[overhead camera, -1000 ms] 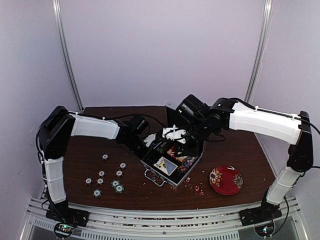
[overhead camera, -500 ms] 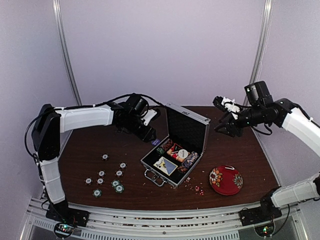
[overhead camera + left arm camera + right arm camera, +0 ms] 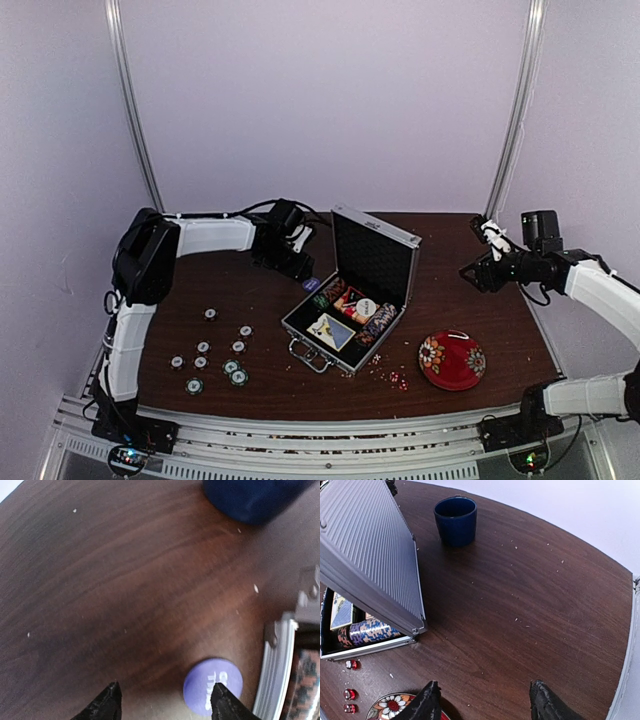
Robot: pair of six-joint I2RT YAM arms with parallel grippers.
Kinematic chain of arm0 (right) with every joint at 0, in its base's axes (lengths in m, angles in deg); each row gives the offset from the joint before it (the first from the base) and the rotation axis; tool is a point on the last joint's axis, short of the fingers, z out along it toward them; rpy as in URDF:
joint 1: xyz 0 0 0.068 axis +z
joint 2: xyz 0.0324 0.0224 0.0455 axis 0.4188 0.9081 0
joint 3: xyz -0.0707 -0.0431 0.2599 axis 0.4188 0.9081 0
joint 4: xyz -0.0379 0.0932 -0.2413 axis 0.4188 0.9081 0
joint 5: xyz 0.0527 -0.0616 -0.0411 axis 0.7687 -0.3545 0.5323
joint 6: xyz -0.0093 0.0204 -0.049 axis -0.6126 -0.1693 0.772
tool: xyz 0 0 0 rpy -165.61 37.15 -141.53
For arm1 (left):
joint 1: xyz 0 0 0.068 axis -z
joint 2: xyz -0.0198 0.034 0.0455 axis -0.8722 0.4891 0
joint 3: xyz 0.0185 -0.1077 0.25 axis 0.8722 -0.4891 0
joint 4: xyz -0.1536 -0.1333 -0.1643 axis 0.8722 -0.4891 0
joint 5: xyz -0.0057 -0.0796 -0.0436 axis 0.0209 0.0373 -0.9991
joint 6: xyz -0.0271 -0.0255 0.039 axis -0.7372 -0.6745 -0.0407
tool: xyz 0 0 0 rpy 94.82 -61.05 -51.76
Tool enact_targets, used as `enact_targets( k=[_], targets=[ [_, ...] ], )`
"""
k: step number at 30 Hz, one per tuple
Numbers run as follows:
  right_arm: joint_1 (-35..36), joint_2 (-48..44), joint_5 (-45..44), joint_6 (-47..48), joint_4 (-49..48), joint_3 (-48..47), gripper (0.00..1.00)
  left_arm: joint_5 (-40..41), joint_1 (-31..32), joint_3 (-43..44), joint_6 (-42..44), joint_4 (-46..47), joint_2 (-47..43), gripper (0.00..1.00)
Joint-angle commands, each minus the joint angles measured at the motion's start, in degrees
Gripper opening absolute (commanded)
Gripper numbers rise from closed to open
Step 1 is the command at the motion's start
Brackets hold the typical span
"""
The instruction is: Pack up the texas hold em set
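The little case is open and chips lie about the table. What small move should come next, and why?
Probably the left gripper should shift slightly toward the purple disc and lower onto it. Its jaws stand open and empty above the table, the disc lies at one fingertip, and the open case sits right beside it.

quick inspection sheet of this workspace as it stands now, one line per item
surface: dark brown wooden table, pale specks scattered
job's things: small silver aluminium briefcase open, lid up, chip rows and blue-and-cream card deck box inside; striped-edge poker chips loose to its left
clutter: red floral bowl, dark blue mug, purple round disc beside the case, small red bits at its front
grippers: left gripper and right gripper, jaws apart, empty
cables: black cable along the left arm
surroundings: pale lilac walls, metal poles
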Motion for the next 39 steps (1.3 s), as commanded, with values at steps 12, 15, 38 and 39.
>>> enact_targets(
  k=[12,15,38,39],
  targets=[
    [-0.56,2.35,0.14,-0.07,-2.89,0.18,0.6,-6.11,0.33,3.04,-1.06,8.01,7.1,0.62],
    [-0.56,2.74,0.27,0.11,-2.66,-0.04,0.6,-5.63,0.89,-0.18,0.57,6.67,4.94,0.61],
    [-0.56,5.38,2.32,1.18,-1.33,-1.01,0.6,4.95,1.11,-27.13,2.4,2.09,-15.28,0.57],
    [-0.56,5.43,2.37,1.14,-1.29,-1.04,0.6,4.93,1.16,-26.08,2.2,2.1,-15.65,0.58]
  ],
)
